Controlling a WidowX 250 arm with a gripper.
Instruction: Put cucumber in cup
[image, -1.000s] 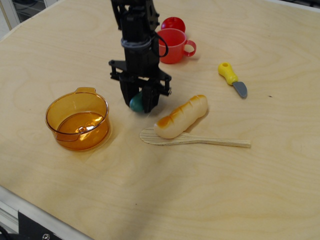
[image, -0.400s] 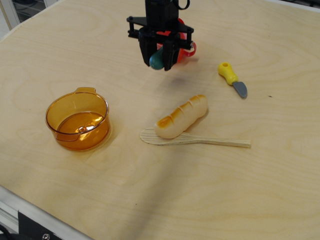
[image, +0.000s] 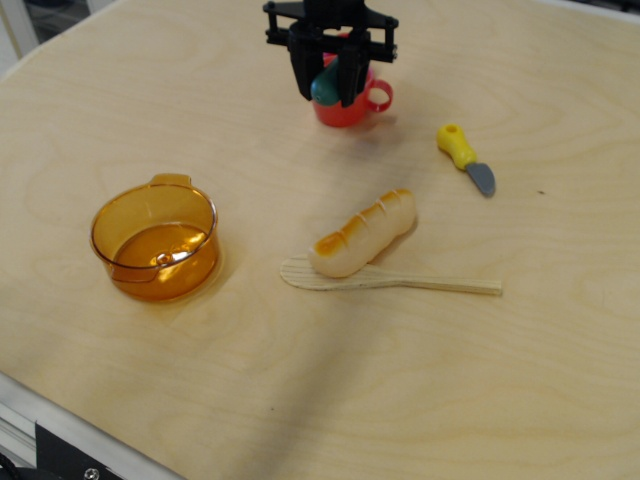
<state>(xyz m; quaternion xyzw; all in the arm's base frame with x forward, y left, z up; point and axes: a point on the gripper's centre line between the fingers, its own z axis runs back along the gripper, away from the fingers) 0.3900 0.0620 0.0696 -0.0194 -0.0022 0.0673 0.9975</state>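
My black gripper (image: 328, 88) is at the top centre, shut on the dark teal-green cucumber (image: 325, 88), which shows between the two fingers. It hangs directly in front of and above the red cup (image: 348, 108), whose loop handle (image: 378, 96) points right. The gripper hides the cup's rim and most of its body. I cannot tell whether the cucumber touches the cup.
An orange see-through pot (image: 156, 240) stands at the left. A tan ridged bread loaf (image: 362, 232) lies on a wooden spatula (image: 400, 280) in the middle. A yellow-handled toy knife (image: 465, 158) lies at the right. The table's front edge runs along the bottom left.
The gripper has lifted the cucumber from the table beside the bread loaf and carried it up and back to the right, to just over the red cup.
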